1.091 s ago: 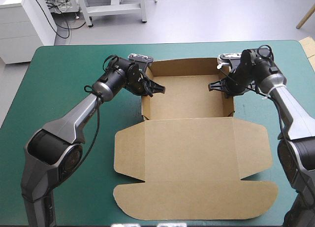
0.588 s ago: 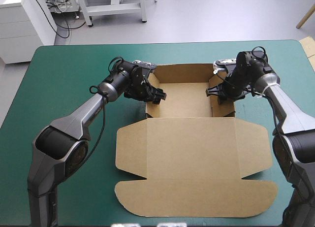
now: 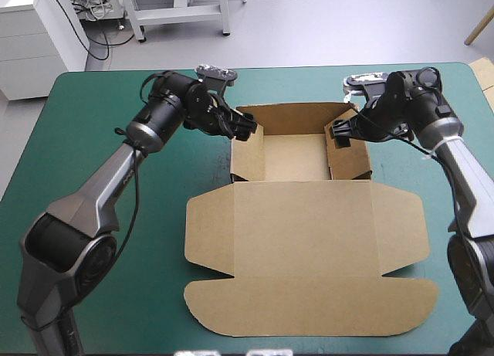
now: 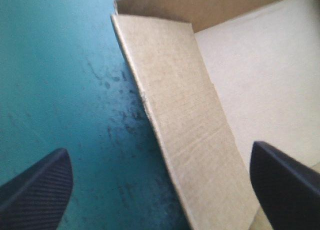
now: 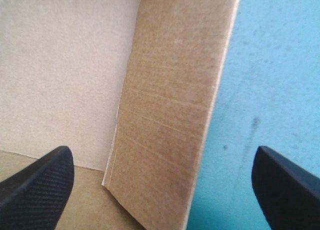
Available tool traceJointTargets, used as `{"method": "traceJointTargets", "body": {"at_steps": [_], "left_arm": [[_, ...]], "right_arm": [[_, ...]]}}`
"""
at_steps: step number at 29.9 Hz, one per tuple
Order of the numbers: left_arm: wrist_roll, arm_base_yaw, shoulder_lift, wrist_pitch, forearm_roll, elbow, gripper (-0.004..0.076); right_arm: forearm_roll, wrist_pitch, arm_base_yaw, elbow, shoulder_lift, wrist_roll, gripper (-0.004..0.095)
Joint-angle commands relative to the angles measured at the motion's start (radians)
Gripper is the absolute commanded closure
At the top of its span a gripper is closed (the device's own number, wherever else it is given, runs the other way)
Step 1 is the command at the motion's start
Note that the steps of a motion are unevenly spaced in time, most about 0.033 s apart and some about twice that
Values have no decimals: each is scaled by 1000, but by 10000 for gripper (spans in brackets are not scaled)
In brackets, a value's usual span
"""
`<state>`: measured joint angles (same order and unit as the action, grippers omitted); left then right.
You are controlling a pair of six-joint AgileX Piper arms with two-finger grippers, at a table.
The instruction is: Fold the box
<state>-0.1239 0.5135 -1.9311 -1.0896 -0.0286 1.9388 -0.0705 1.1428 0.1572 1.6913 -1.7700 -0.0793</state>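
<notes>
The brown box lies mid-table as an open tray at the far side, with its lid flat toward the near edge. The tray's left wall and right wall stand raised. My left gripper hovers open over the far end of the left wall. In the left wrist view this wall runs between the spread fingers of the left gripper. My right gripper is open above the right wall. That wall passes between the parted fingers of the right gripper. Neither gripper holds anything.
Teal-green cover shows to the left of the box, and more of it to the right. The lid's rounded front flap reaches close to the table's near edge.
Both grippers have gone from shut to open and drawn back up from inside the tray. The side walls, nearly upright earlier, now lean inward and the tray is narrower.
</notes>
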Motion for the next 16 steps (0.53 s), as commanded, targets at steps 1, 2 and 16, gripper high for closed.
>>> {"method": "traceJointTargets", "body": {"at_steps": [1, 2, 16], "left_arm": [[54, 7, 133, -14, -1, 59, 45], [70, 7, 168, -33, 10, 64, 45], [175, 7, 432, -185, 115, -28, 642]], "right_arm": [[25, -35, 1, 28, 130, -17, 23], [27, -39, 1, 28, 160, -28, 23], [41, -86, 1, 28, 343, -47, 23]]}}
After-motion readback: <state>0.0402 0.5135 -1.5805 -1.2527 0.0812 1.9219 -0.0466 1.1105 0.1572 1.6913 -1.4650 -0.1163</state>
